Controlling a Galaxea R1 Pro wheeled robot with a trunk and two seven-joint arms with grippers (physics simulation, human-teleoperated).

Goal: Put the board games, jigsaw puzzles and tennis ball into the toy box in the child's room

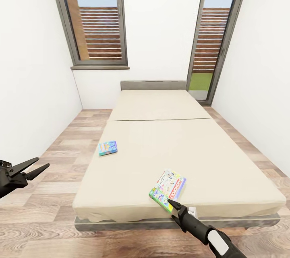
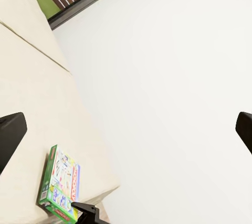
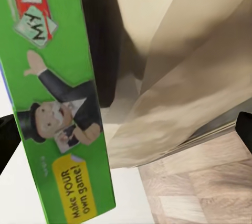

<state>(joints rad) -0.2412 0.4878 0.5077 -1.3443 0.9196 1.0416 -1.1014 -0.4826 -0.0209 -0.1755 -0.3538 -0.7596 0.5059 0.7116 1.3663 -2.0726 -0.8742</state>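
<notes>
At the near edge of the bed [image 1: 181, 145], the right hand [image 1: 173, 205] sits at the green side of the Monopoly box [image 1: 168, 190]. Its dark fingers reach the box's near corner in the head view, but whether they are pinching the box or merely beside it cannot be told. In the right wrist view the box's green side panel [image 3: 58, 103] is very close to the camera. Printing legible there: a red banner beginning "MO", a diamond label reading "MY", the top-hatted mascot in a dark suit, and a yellow tag reading "Make YOUR own game!". Behind the panel lie the beige mattress edge, the grey bed frame and wood-plank floor [image 3: 205, 182].

The Monopoly box lies flat on the mattress near the foot edge, lid up, with a white printed face, red stripe and green sides; its near corner is at the mattress edge. The left wrist view shows the same box [image 2: 60, 184] from the side.

The left hand [image 1: 34, 168] hangs over the floor, well apart from the bed's left side, fingers spread wide apart and empty.

A smaller blue board game [image 1: 108, 148] lies flat near the left edge of the mattress, well apart from the Monopoly box; its print is too small to read.

Beyond the bed: grey headboard [image 1: 153, 85], white walls, two tall grey-framed windows [image 1: 94, 20].
</notes>
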